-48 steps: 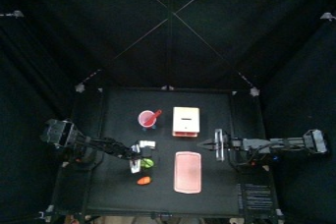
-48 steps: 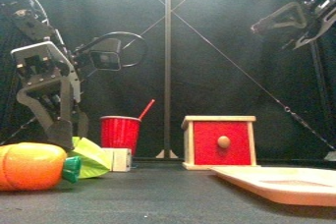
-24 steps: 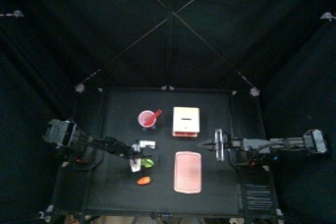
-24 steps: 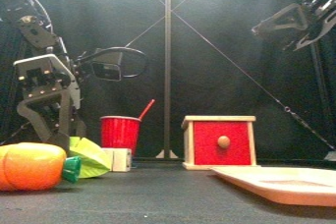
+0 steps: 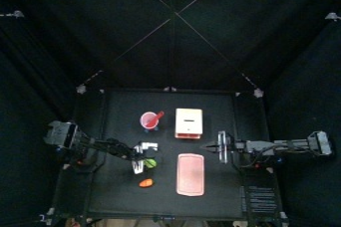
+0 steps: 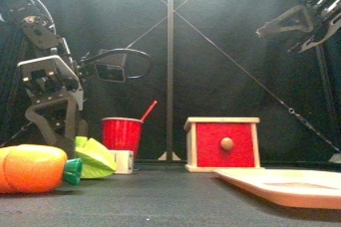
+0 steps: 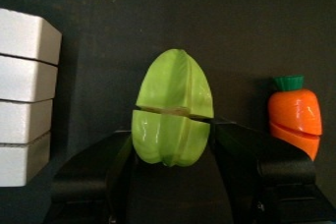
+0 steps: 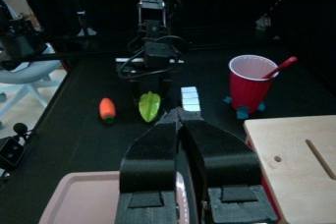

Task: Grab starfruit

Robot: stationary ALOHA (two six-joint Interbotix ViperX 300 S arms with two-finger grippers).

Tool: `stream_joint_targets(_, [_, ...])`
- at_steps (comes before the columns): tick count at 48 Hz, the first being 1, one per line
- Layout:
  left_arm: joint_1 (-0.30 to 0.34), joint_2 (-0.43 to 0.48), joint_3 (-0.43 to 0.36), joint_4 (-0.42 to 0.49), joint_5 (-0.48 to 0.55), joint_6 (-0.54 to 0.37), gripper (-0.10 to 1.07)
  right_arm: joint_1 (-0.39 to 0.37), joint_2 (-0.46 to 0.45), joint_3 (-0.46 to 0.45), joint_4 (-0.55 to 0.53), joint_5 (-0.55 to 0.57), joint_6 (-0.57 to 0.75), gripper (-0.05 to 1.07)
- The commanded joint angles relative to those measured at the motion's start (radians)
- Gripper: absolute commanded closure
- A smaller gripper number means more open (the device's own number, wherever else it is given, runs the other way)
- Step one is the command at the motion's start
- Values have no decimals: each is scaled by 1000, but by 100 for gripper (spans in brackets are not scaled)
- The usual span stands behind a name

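The starfruit [image 7: 174, 107] is yellow-green and lumpy and lies on the black table. In the left wrist view it lies between my left gripper's [image 7: 178, 167] open jaws, which flank its near end. In the top view the starfruit [image 5: 150, 164] is at the left gripper's [image 5: 142, 155] tip. In the front view the starfruit [image 6: 91, 159] sits low at the left, behind the carrot. My right gripper [image 5: 213, 149] is shut and empty, up above the table's right side, and its wrist view shows the starfruit [image 8: 153, 106] far off.
An orange carrot [image 7: 297, 117] lies on one side of the starfruit and a white block [image 7: 24, 90] on the other. A red cup [image 5: 150, 120] and a red box [image 5: 188, 120] stand behind. A pink tray [image 5: 189, 172] lies at the front middle.
My left arm has come lower, down toward the starfruit. The right arm has stayed where it was.
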Motion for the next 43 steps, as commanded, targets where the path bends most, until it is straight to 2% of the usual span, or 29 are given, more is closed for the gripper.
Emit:
stream_joint_targets(1, [-3, -11, -26, 3, 0, 0, 30, 0, 5, -11, 0, -3, 2, 100])
stream_joint_targets(12, [-3, -31, -38, -2, 17, -2, 37, 3, 3, -8, 0, -3, 2, 100])
stream_joint_targets(43, [-5, -46, -55, -6, 20, -3, 37, 18, 3, -3, 3, -3, 2, 100])
